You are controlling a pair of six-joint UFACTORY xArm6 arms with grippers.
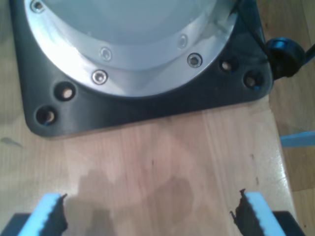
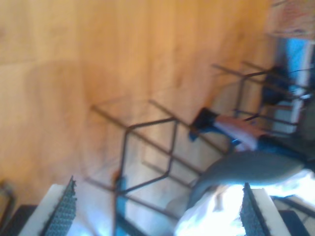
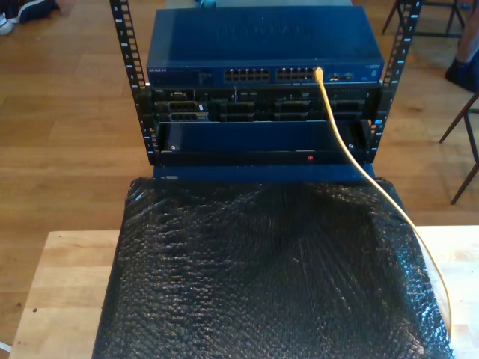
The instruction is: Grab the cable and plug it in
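Observation:
The yellow cable [image 3: 359,161] shows in the exterior view. Its end [image 3: 318,73] sits in a port on the face of the blue switch [image 3: 262,41], and the rest runs down across the black mat to the exterior view's lower right. My first gripper [image 1: 150,212] is open over bare wooden table top [image 1: 162,157], with nothing between its fingers. My second gripper [image 2: 157,209] is open too and holds nothing; behind it lie a wooden floor and stool frames.
The switch sits atop a black rack [image 3: 135,90] with server units below. Black bubble wrap [image 3: 262,277] covers the wooden table [image 3: 60,284]. A black arm base plate [image 1: 147,105] lies ahead of my first gripper. Metal stools [image 2: 147,147] and a person's leg [image 2: 236,130] stand beyond.

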